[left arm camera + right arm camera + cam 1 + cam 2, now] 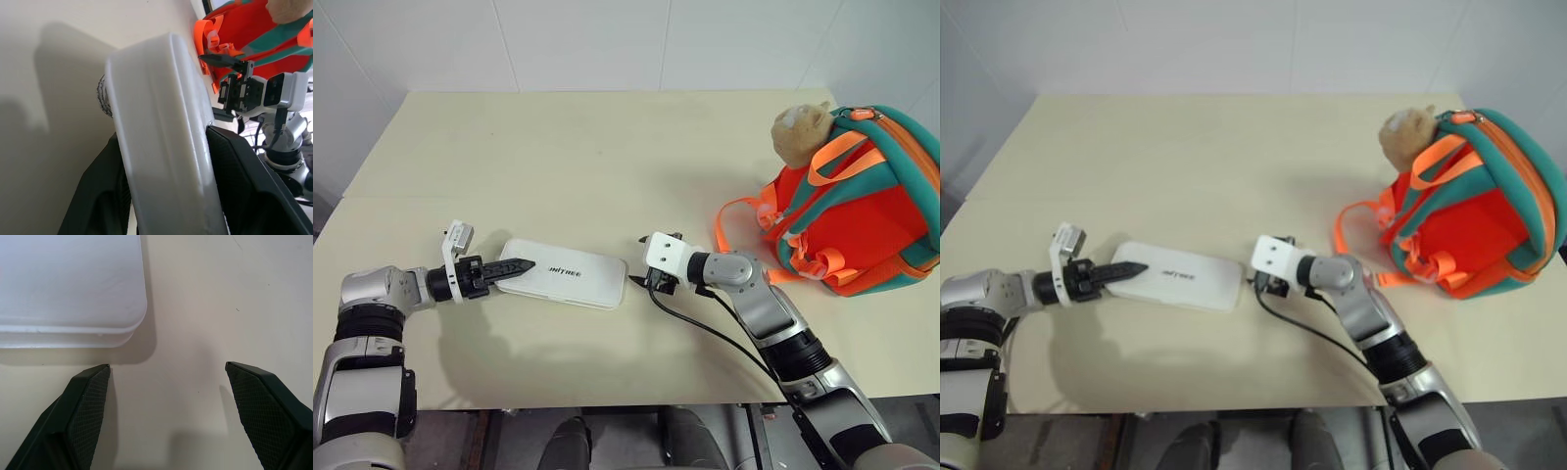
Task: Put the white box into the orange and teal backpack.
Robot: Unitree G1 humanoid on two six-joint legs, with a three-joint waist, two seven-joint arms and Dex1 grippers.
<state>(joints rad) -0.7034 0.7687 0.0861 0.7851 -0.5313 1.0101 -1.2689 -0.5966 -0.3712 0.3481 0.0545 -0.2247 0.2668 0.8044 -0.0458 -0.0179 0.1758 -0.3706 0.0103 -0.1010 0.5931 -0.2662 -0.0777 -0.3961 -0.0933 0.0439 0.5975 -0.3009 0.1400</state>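
You're at the grasp step: your left gripper has its fingers straddling the near-left end of the white box, one either side in the left wrist view, though whether they've clamped it I can't tell. Your right gripper sits spread wide and empty just beside the box's other end. The box's left end is tipped up off the bench; next, firm the grip, lift, and carry it to the orange and teal backpack well apart at the far right, whose opening isn't visible.

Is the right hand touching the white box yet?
Apart. In the right wrist view both fingers of the right hand stand wide over bare table, with a strip of table between them and the white box.
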